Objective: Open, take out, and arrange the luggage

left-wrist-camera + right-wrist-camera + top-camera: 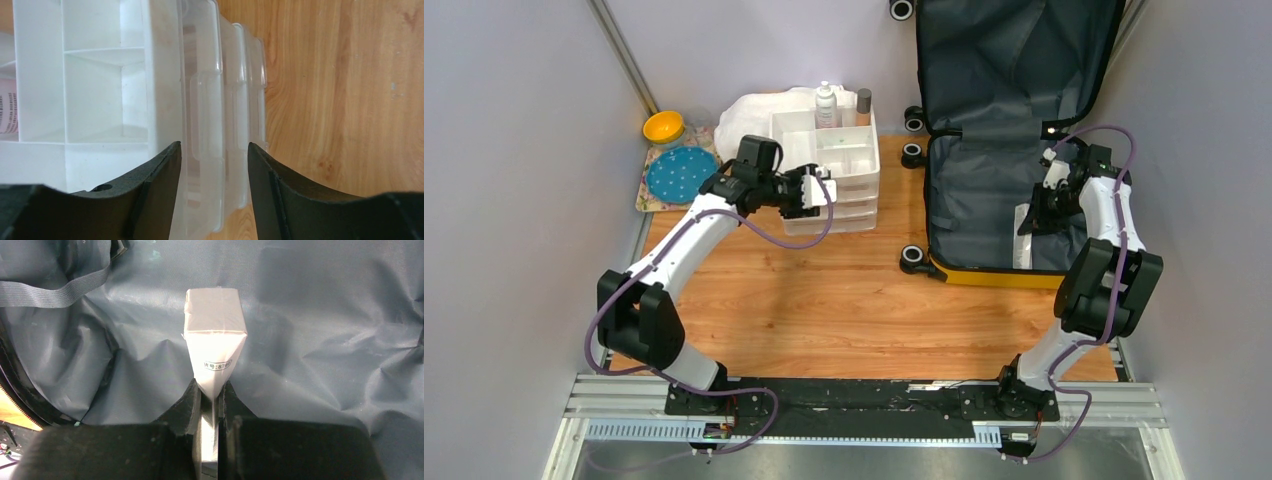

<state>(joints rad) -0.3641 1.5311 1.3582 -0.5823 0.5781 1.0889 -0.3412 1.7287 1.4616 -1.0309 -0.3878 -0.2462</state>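
You see luggage point(994, 275) lying open at right side of table point(824, 300), lid standing up. Your right jaws clenched on white packet point(215, 325) over its grey lining. Left jaws released, spread around organiser point(100, 90) drawer fronts.

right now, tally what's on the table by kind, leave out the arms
yellow suitcase: 1
white drawer organiser: 1
bottles in the organiser: 2
white packet in the right fingers: 1
yellow bowl: 1
blue dotted plate: 1
patterned mat: 1
white cloth or bag: 1
total: 9
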